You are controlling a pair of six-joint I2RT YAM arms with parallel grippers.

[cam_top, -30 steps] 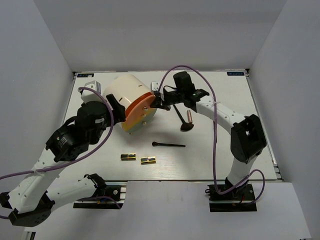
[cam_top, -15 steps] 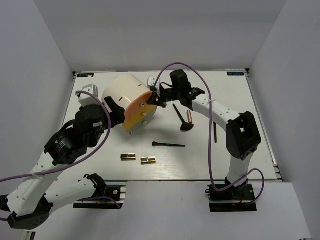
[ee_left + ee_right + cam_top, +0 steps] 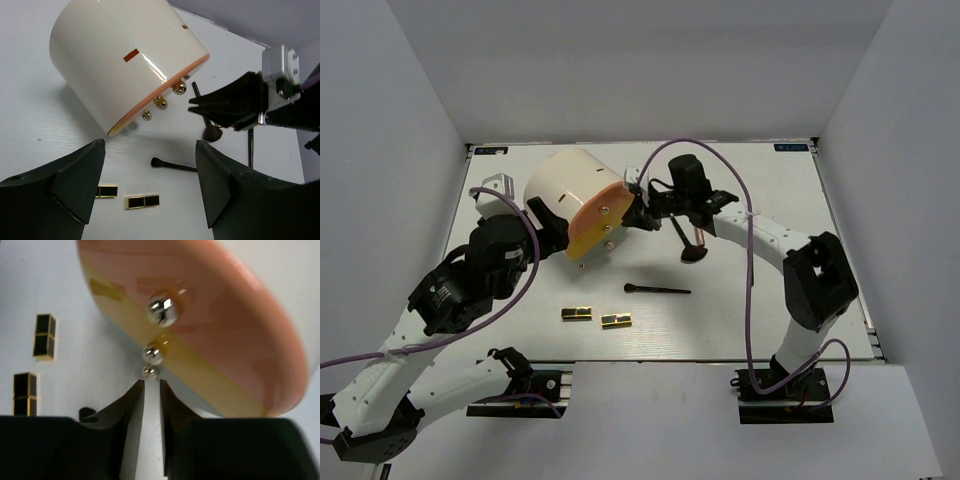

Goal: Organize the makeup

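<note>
Two gold-and-black cases (image 3: 576, 314) (image 3: 615, 321) lie near the front; they also show in the left wrist view (image 3: 107, 191) (image 3: 143, 201). A slim black brush (image 3: 657, 290) lies behind them. A fat-headed brush (image 3: 692, 252) and a rose-gold lipstick (image 3: 699, 235) lie under my right arm. My right gripper (image 3: 638, 212) has its jaws a narrow gap apart and empty, its tips (image 3: 151, 385) just below the lowest silver knob (image 3: 149, 371) on the orange face. My left gripper (image 3: 552, 222) is wide open and empty beside the cylinder's left flank (image 3: 150, 195).
The big cream cylinder (image 3: 565, 185) with an orange face lies tilted at the back left, four silver knobs on its face. A small dark label (image 3: 492, 184) sits at the back-left corner. Another slim black brush (image 3: 249, 150) lies to the right.
My right gripper has slid slightly down along the orange face toward the lowest knob. My left arm has shifted a little. The makeup on the table has not moved.
</note>
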